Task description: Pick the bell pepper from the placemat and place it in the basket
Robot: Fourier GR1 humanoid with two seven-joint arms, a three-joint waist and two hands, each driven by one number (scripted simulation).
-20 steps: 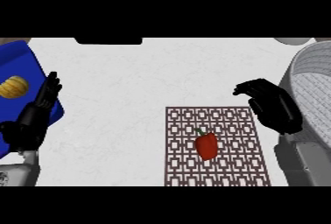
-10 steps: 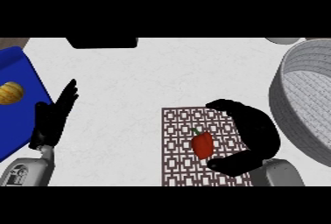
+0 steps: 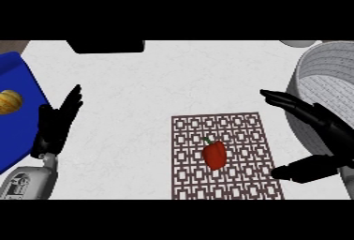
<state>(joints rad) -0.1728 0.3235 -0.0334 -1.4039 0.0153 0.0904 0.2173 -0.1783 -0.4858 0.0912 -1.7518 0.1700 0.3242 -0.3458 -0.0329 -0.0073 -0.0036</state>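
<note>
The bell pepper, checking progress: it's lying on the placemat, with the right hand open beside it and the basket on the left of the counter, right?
Not quite. The head view shows the basket on the right. The bell pepper does lie on the placemat, with the open right hand beside it.

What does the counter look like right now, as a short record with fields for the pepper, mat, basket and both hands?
pepper: red bell pepper lying on the mat, untouched
mat: patterned placemat, centre-right of the counter
basket: grey basket at the right edge
right hand: right hand open, over the mat's right edge, apart from the pepper
left hand: left hand open, resting at left
other: blue tray holding a yellow item
</note>
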